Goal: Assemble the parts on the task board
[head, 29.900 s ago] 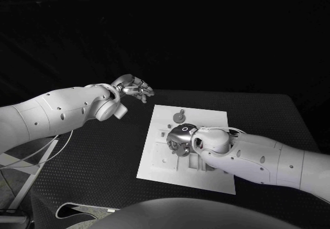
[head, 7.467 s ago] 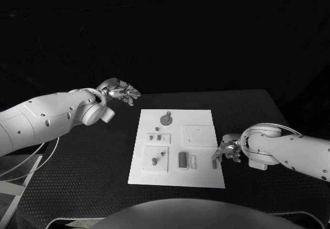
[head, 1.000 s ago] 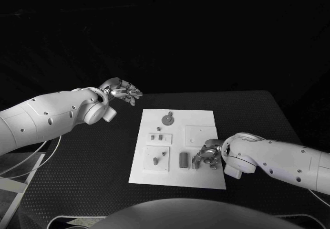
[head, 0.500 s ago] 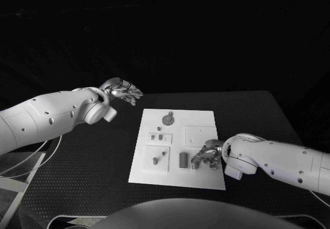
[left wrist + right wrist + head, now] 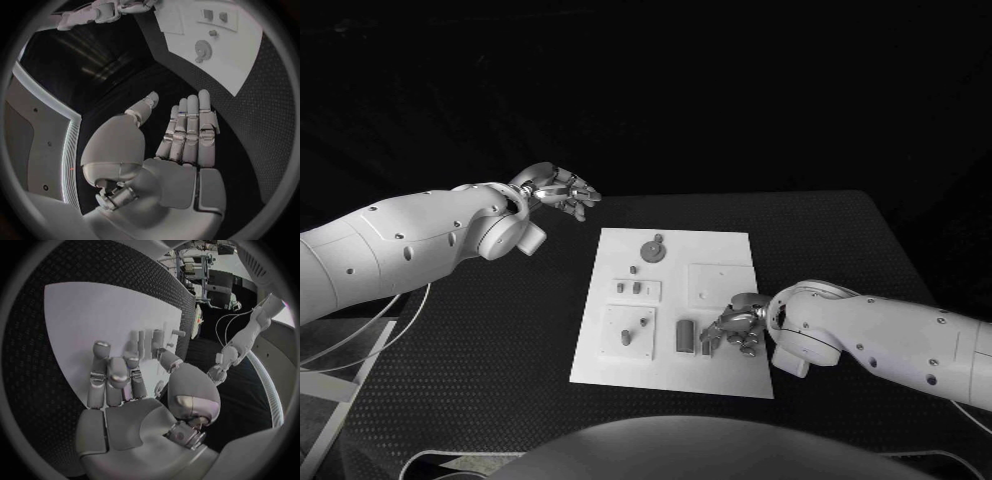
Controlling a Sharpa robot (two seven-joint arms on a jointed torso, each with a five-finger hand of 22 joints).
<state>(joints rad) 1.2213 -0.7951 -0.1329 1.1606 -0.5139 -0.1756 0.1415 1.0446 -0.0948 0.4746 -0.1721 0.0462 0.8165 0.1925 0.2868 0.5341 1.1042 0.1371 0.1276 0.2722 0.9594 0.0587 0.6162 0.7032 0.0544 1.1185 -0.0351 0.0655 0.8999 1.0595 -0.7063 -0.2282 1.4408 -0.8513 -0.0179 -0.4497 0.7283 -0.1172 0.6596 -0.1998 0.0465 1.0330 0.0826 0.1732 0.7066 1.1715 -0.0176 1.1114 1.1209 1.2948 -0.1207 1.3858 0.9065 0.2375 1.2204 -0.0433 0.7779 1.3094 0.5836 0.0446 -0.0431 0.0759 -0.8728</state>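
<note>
My right hand hovers over the task board's near right corner, fingers apart, gripping nothing; left hand hangs spread beyond the board's far left corner

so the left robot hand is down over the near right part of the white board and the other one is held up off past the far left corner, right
Not quite: the sides are swapped. In the head view the right robot hand is the one over the near right part of the task board, by the small parts there. The left robot hand is held up, fingers apart and holding nothing, beyond the board's far left corner.
</note>
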